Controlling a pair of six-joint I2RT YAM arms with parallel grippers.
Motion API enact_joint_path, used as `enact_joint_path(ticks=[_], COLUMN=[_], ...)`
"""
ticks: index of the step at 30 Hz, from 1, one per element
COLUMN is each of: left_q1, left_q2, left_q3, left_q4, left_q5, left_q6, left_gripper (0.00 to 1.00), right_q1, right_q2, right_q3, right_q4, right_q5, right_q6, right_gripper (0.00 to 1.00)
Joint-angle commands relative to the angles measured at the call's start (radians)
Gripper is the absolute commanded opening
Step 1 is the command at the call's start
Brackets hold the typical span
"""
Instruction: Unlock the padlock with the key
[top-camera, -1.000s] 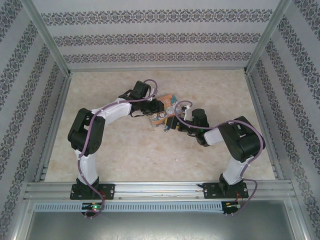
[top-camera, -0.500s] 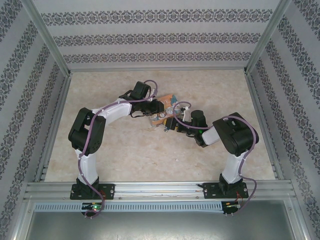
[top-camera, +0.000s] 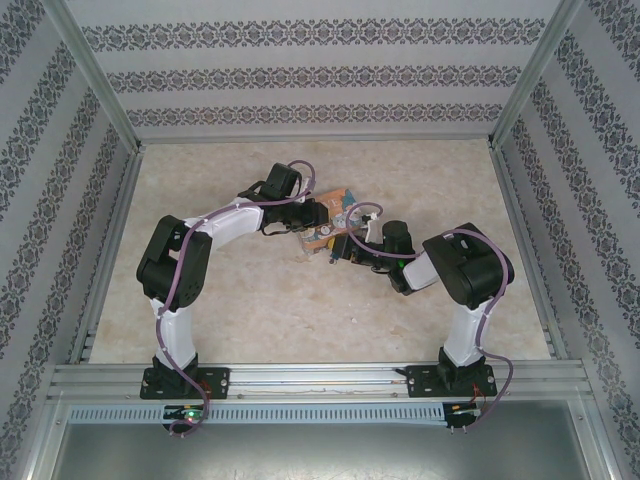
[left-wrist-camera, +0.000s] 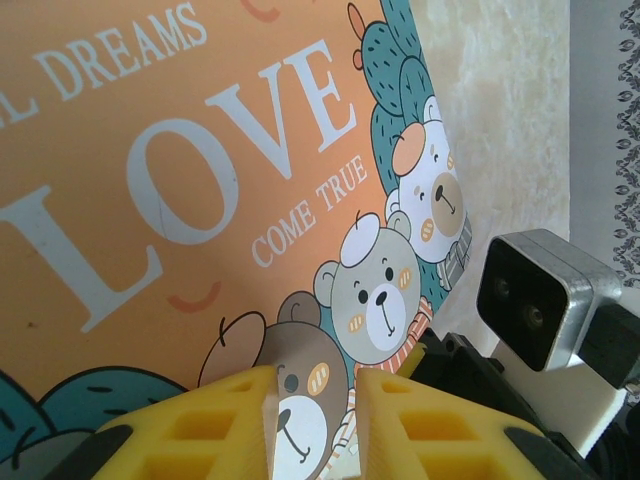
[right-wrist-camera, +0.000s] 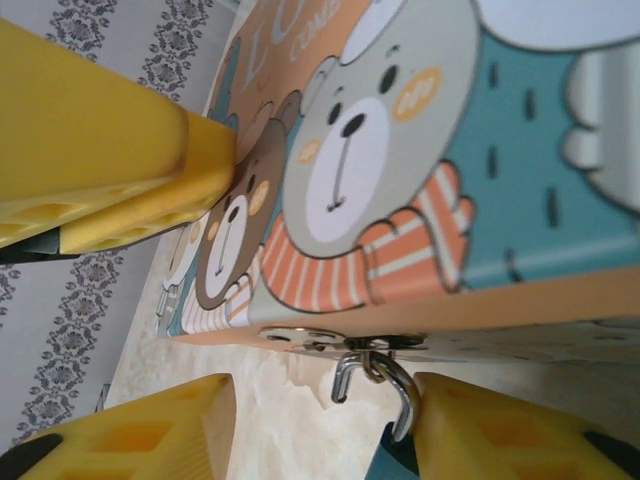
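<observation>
Silvery shackle and a sliver of teal body mark the padlock (right-wrist-camera: 377, 388). It hangs from the hasp on the edge of the printed tin (right-wrist-camera: 430, 150), low against the desk (left-wrist-camera: 500, 110). The right claw (right-wrist-camera: 322, 405) straddles it with its jaws well apart. One pad is just beside the lock's body and the other is clear of it, so nothing is gripped yet. The left claw (left-wrist-camera: 315, 405) rests against the tin's lid with its jaws only narrowly parted; whether they pinch anything I cannot tell. Where the key lies I cannot tell either.

By my reading the step in hand is securing the lock, not yet turning it. Next the right claw needs to close squarely on the body, leaving the keyhole exposed, while the tin is kept from sliding. After that the key has to be lined up with the keyhole.
</observation>
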Motion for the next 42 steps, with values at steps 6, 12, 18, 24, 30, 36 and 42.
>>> enact_joint_path(ticks=[6, 12, 18, 24, 30, 36, 42], left_q1=[-0.012, -0.012, -0.013, -0.014, -0.018, -0.031, -0.041], left_q2=[0.012, 0.012, 0.015, 0.010, -0.003, -0.020, -0.035], left_q3=[-0.029, -0.031, -0.033, -0.040, -0.075, -0.123, -0.151], left_q4=[-0.016, -0.015, -0.015, -0.015, -0.006, 0.041, 0.074], left_q5=[-0.005, -0.006, -0.007, -0.011, -0.015, -0.007, 0.000], left_q6=[-0.007, -0.007, -0.004, -0.003, -0.007, -0.038, -0.065], left_gripper=[0.26, 0.26, 0.26, 0.26, 0.26, 0.26, 0.27], right_q1=[0.000, -0.002, -0.003, -0.003, -0.005, -0.004, 0.024], right_q2=[0.019, 0.031, 0.036, 0.029, 0.018, 0.041, 0.042], right_q3=[-0.006, -0.006, -0.001, -0.019, -0.050, -0.079, -0.091], right_q4=[0.068, 0.069, 0.069, 0.088, 0.163, 0.309, 0.332], right_q5=[-0.055, -0.058, -0.057, -0.035, 0.015, 0.090, 0.199], right_q6=[-0.008, -0.007, 0.000, 0.016, 0.085, 0.211, 0.273], right_gripper=[0.37, 0.23, 0.10, 0.01, 0.00, 0.00, 0.00])
